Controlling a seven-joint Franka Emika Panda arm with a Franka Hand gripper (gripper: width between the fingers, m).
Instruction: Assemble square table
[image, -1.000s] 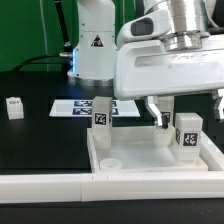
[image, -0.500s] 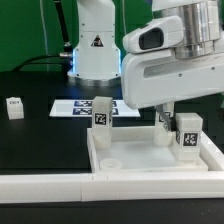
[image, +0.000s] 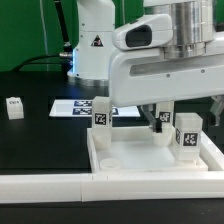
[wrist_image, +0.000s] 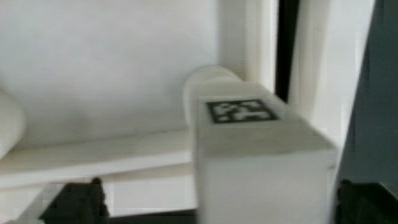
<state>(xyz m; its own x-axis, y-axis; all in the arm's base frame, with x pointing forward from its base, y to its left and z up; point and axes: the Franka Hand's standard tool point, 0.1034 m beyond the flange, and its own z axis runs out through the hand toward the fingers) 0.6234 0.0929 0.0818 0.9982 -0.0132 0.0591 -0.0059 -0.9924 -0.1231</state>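
The white square tabletop (image: 150, 160) lies rim up near the front. One tagged leg (image: 101, 113) stands at its far left corner and another (image: 187, 133) near its right side. A third leg (image: 163, 120) stands at the near right corner, between the fingers of my gripper (image: 160, 120). In the wrist view this leg (wrist_image: 249, 140) fills the middle. My gripper (wrist_image: 221, 205) straddles it, with a gap showing between the left finger (wrist_image: 75, 200) and the leg. A fourth leg (image: 13, 107) lies alone on the black table at the exterior view's left. The near left socket (image: 108, 160) holds nothing.
The marker board (image: 72, 107) lies flat behind the tabletop. A long white wall (image: 50, 186) runs along the front edge. The robot's base (image: 95, 45) stands at the back.
The hand has turned about its wrist above the near right leg, shifting slightly right and then back left. The tabletop and the other legs have not moved.
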